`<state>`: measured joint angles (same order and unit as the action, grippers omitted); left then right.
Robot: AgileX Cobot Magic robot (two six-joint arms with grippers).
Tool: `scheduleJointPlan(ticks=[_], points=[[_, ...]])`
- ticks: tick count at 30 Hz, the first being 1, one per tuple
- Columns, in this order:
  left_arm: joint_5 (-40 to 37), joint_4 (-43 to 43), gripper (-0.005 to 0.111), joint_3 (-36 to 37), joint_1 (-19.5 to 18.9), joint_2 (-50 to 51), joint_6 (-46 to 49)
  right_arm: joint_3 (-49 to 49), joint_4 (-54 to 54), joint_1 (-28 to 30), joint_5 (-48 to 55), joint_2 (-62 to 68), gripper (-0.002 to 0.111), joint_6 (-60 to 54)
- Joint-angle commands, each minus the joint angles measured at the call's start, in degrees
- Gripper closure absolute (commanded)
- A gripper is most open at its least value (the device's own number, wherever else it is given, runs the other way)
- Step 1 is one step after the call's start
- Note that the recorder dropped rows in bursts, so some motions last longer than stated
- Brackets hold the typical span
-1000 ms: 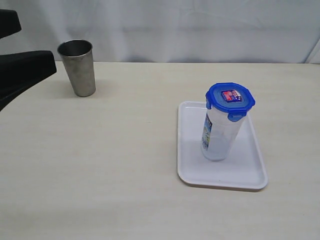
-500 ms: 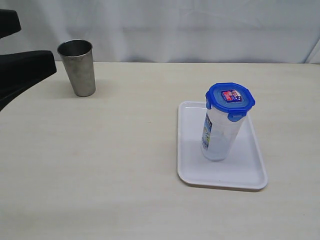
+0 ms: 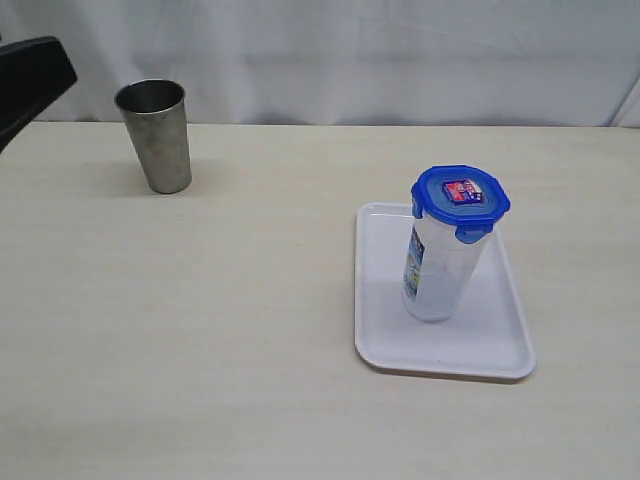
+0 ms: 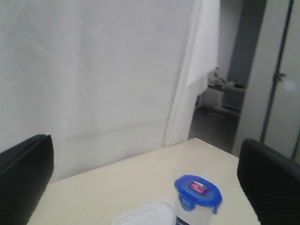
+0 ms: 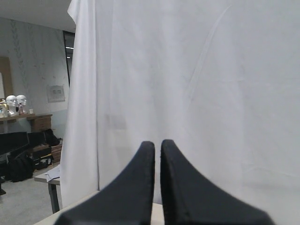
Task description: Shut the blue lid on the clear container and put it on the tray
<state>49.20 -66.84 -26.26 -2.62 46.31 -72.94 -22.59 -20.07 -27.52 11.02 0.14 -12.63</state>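
1. The clear container [image 3: 436, 275] stands upright on the tray [image 3: 385, 335], around the tray's middle and well inside its rim.
2. The blue lid [image 3: 460, 196] sits on the mouth of the clear container with its sticker facing up. The flaps toward the near side and the left hang down against the container wall; the pictures do not show whether the other flaps are snapped.
3. The tray lies flat on the right half of the surface [image 3: 200, 320], about midway between the far and near edges and clear of the right edge.
4. A grey steel cup [image 3: 155, 135] stands upright near the far left corner of the surface, well apart from the tray.
5. The left end effector [image 4: 144, 157] is spread wide and holds nothing. In the left wrist view its two black fingers [image 4: 23, 183] sit at opposite sides, with the lidded container [image 4: 197, 206] and a corner of the tray [image 4: 145, 216] seen between them at a distance.
6. In the exterior view only a black part of the left arm [image 3: 30, 75] shows, beyond the far left corner.
7. The right end effector [image 5: 157, 146] is closed, finger against finger, with nothing gripped. It is raised and faces the white curtain [image 5: 197, 70].
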Motion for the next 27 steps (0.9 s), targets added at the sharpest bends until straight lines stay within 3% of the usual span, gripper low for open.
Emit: scheduleJointPlan(ticks=[1,8,13,21,27], points=[[-5.28,15.33,0.002,6.01,0.05,-3.52,11.76,0.24,-0.22,0.34,-0.05,-0.14,0.104,-0.02],[-12.13,33.34,0.002,12.92,0.05,-9.68,24.46,0.24,-0.22,0.34,-0.05,-0.14,0.104,-0.18],[-21.25,52.07,0.002,16.19,0.05,-12.5,34.84,0.24,-0.22,0.34,-0.05,-0.14,0.104,-0.18],[-35.46,72.87,0.002,17.83,0.05,-18.85,57.96,0.24,-0.22,0.34,-0.05,-0.14,0.104,-0.18],[-41.4,73.95,0.002,20.59,0.05,-28.25,62.32,0.24,-0.22,0.34,-0.05,-0.14,0.104,0.52]])
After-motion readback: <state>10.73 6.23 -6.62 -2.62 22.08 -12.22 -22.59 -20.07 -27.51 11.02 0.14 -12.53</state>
